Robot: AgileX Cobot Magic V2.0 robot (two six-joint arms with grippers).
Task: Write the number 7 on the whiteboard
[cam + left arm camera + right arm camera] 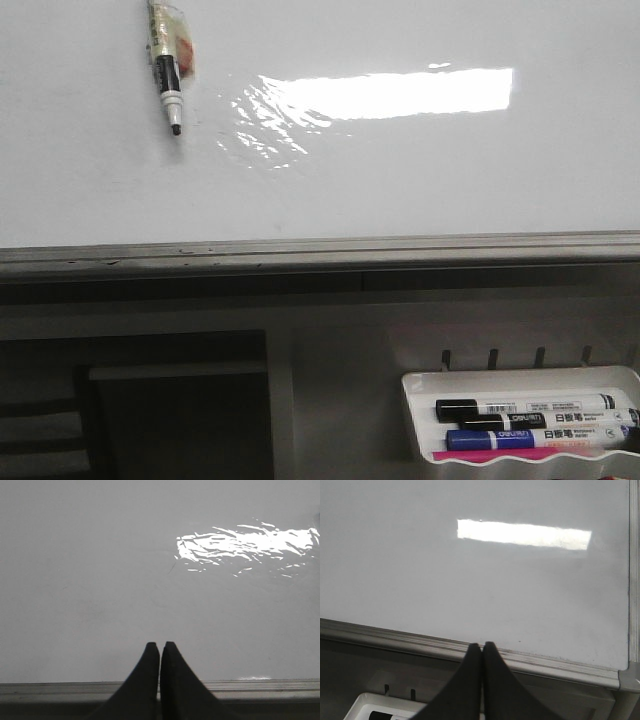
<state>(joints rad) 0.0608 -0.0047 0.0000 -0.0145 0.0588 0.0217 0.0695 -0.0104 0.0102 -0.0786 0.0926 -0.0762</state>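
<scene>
Glossy white whiteboard (400, 170) bare: no number 7 visible in any view. Upper left of the front view: a marker (167, 75) taped to something entering from the top edge, black tip down, long axis near vertical with a slight tilt, tip at the board surface; contact cannot be confirmed. Left end effector (160, 647) clenched, empty, facing the board just above its grey bottom edge (300, 250). Right end effector (482, 647) clenched, empty, near the board's lower right corner, above the marker tray (520, 425). Judgement: the writing surface lies straight ahead of the tip; stroke not yet begun.
</scene>
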